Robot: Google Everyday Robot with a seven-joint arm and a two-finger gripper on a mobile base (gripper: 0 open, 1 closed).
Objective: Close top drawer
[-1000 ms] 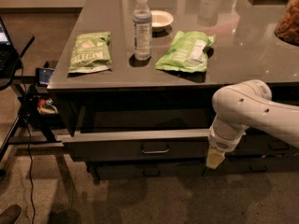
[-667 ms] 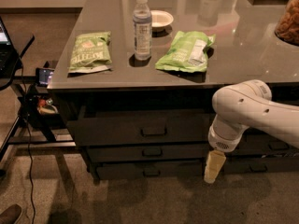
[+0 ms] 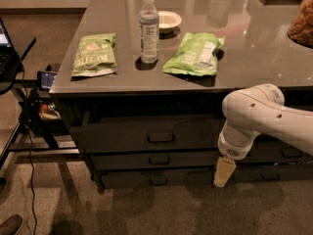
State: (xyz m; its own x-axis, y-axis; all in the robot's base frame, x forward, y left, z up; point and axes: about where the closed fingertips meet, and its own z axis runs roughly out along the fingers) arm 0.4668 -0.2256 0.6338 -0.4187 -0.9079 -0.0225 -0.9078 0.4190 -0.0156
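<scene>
The top drawer is a wide dark grey front with a small metal loop handle, just under the counter's edge. Its front still sticks out beyond the two drawers below it, and no lighter inner rim shows. My gripper hangs from the white arm to the right of the handle. Its pale tip points down in front of the lower drawers and is apart from the top drawer front.
On the grey counter lie two green snack bags, a water bottle and a small white bowl. A black stand with cables is at the left. A shoe is at the bottom left.
The top drawer stood pulled out with its light inner rim showing a second ago; now it is pushed further in. My gripper has stayed in place.
</scene>
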